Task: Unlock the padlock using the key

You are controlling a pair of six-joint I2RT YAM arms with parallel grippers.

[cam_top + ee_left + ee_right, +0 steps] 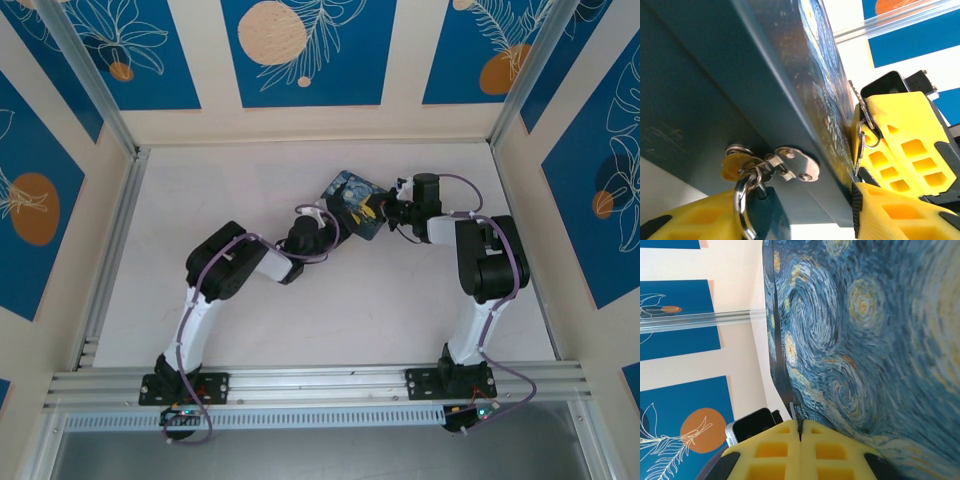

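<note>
Padlock [765,212] hangs by its shackle from the hasp [790,165] on the painted box [715,100], between the parted fingers of the left claw [785,220] and closer to one of them. That claw is released, gripping nothing I can see. Just beyond it, at the box's corner, the right claw [801,437] is clenched on the key [791,412], whose tip pokes out ahead of its fingertips beside the painted face. The step, I judge, is bringing key to keyhole. The left claw should close on the lock body to steady it and turn the keyway, hidden here, toward the right claw. Then the key goes in straight and slow.
</note>
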